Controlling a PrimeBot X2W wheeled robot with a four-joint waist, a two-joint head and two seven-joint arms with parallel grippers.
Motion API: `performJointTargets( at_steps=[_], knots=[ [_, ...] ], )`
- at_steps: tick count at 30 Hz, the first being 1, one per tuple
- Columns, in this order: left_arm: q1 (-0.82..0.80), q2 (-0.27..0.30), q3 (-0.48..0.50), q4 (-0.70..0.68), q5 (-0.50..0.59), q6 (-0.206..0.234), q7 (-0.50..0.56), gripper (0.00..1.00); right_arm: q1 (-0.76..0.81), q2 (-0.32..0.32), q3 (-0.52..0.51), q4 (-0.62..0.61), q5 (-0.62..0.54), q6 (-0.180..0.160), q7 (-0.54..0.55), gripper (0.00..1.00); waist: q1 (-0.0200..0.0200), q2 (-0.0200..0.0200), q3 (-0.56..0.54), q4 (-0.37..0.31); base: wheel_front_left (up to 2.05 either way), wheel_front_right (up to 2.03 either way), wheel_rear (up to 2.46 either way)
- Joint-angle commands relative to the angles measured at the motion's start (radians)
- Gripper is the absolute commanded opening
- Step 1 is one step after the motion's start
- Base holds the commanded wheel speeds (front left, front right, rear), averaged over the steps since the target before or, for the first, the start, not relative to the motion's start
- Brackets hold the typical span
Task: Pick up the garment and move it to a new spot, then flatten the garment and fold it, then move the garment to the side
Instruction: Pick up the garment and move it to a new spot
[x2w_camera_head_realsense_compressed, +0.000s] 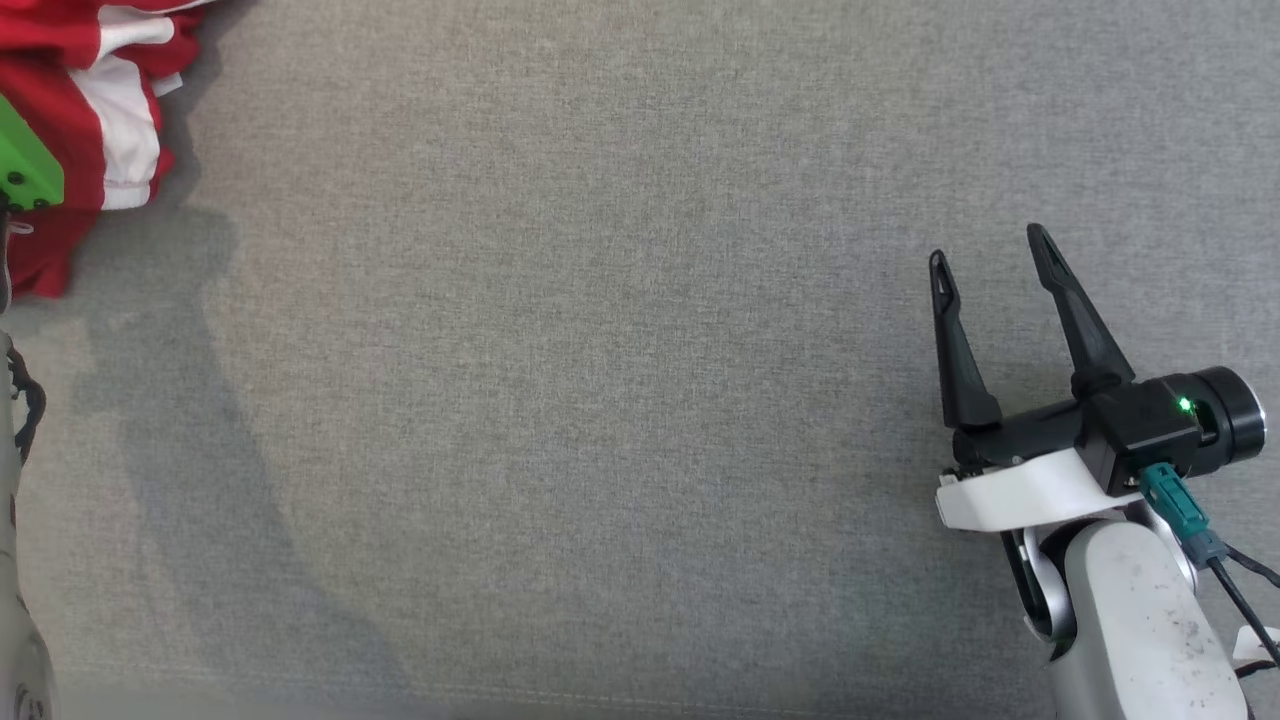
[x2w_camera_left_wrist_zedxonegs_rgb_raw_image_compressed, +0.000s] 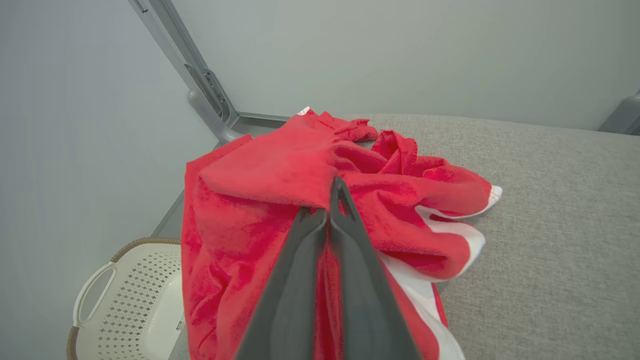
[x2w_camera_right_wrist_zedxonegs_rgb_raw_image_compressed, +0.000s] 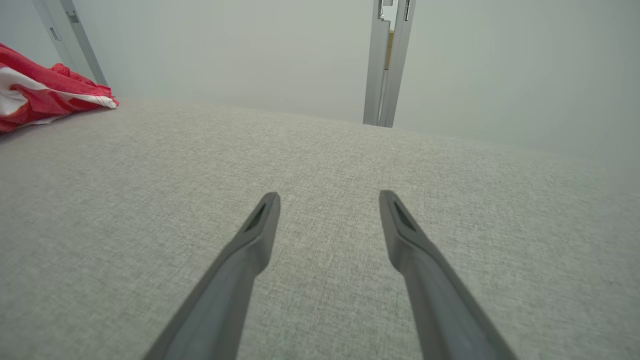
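Seemingly mid pick-up: gripping the red-and-white garment (x2w_camera_left_wrist_zedxonegs_rgb_raw_image_compressed: 260, 170) in the clenched left end effector (x2w_camera_left_wrist_zedxonegs_rgb_raw_image_compressed: 325, 200) at the left edge of the tabletop (x2w_camera_head_realsense_compressed: 600, 400), with the right end effector (x2w_camera_head_realsense_compressed: 987, 245) spread, empty. Next: lift clear, carry centreward.

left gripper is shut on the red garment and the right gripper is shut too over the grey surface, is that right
Not quite. The right gripper is open, its jaws spread apart over the grey surface, as the right wrist view shows. The left gripper is indeed shut on the red garment.
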Motion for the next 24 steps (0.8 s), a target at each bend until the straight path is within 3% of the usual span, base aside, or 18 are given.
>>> performJointTargets(
  at_steps=[1,10,19,24],
  knots=[
    [-0.023,0.011,-0.017,-0.009,0.020,-0.004,-0.006,0.00,0.021,-0.003,-0.001,0.009,0.012,0.000,-0.003,1.00,-0.0001,0.0000,-0.083,-0.015,0.00,0.00,0.00],
    [-0.052,-0.016,-0.208,-0.120,0.003,-0.011,0.033,0.00,0.087,-0.003,-0.058,0.041,0.077,0.000,-0.003,1.00,-0.0001,0.0000,-0.276,-0.072,0.00,0.00,0.00],
    [0.009,-0.027,-0.462,-0.341,-0.173,-0.011,0.134,0.00,0.180,-0.002,-0.229,0.055,0.085,0.000,-0.003,1.00,-0.0001,0.0000,-0.431,-0.198,0.00,0.00,0.00],
    [0.054,-0.053,-0.543,-0.477,-0.282,-0.011,0.197,0.00,0.209,-0.002,-0.295,0.054,0.065,-0.001,-0.003,1.00,-0.0001,0.0000,-0.454,-0.269,0.00,0.00,0.00]
  ],
)
